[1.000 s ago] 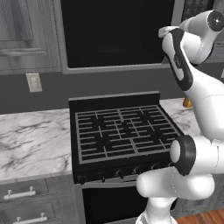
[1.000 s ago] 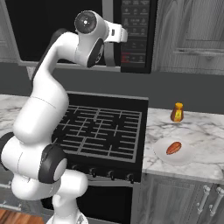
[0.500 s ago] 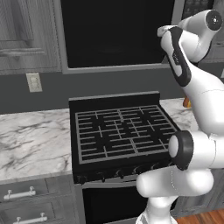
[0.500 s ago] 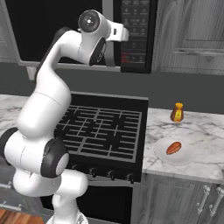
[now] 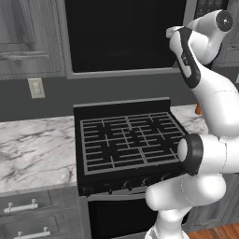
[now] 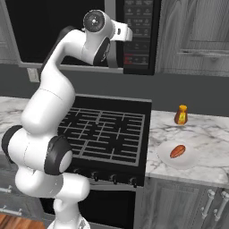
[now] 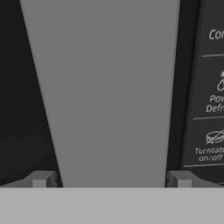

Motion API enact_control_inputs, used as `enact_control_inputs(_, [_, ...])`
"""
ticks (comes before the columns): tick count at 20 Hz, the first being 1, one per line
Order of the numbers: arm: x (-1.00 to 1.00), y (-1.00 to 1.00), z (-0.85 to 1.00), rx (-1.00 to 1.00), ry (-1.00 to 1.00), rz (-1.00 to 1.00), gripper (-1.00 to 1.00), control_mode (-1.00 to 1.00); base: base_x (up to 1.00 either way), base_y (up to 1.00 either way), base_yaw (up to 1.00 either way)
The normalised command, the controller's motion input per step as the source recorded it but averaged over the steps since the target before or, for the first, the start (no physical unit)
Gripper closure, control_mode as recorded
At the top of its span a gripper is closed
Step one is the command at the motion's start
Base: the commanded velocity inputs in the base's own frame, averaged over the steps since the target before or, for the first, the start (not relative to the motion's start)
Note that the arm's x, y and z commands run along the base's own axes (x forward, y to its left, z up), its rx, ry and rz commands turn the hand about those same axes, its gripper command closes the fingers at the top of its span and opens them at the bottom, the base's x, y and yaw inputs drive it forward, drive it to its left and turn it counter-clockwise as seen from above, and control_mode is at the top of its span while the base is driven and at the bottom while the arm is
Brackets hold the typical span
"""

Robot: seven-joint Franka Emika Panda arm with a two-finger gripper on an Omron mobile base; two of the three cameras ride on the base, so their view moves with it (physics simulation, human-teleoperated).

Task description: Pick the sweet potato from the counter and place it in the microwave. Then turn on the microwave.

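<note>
counter (image 6: pixel 210 134) holds sweet potato (image 6: pixel 177 151), well below jaws spread at microwave (image 6: pixel 138 36) handle.

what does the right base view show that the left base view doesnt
Right base view alone: the sweet potato lying on a white plate on the counter, with the whole orange bottle behind it, plus the microwave button panel.

More fully in the left base view: a wall outlet and the marble counter left of the stove, over drawers with bar handles.

Both: the black stovetop, the microwave's dark door above it, and the white arm raised toward the microwave.
</note>
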Motion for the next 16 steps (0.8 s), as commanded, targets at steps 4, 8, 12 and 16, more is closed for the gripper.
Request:
enact_control_inputs(4, [0.15,-0.03,0.00,0.00,0.00,0.00,-1.00,-1.00,0.00,0.00,0.00])
enact_control_inputs(8, [0.14,-0.03,0.00,0.00,0.00,0.00,-1.00,-1.00,0.00,0.00,0.00])
enact_control_inputs(12, [0.12,-0.02,-0.02,0.00,0.00,0.00,-1.00,-1.00,0.00,0.00,0.00])
enact_control_inputs(16, [0.02,0.00,-0.02,0.00,0.00,0.00,1.00,-1.00,0.00,0.00,0.00])
